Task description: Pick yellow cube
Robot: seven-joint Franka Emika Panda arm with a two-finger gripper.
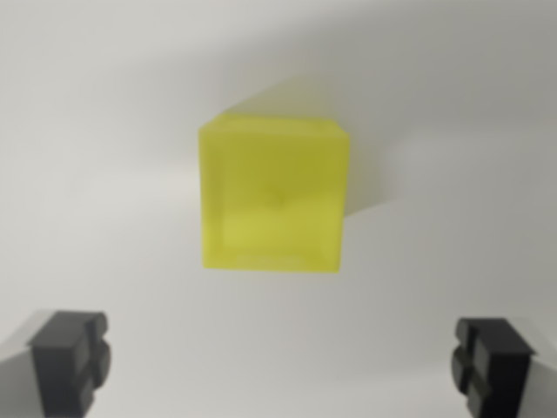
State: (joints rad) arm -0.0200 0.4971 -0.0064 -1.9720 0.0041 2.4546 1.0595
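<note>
White tabletop [104,174] fills my wrist view, with the yellow cube [274,196] sitting blurred at centre. My gripper [283,361] has its fingers [70,357] spread wide apart, touching nothing.

A translucent yellow cube [274,196] sits flat on a plain white surface [104,174], slightly blurred, one face up.
</note>
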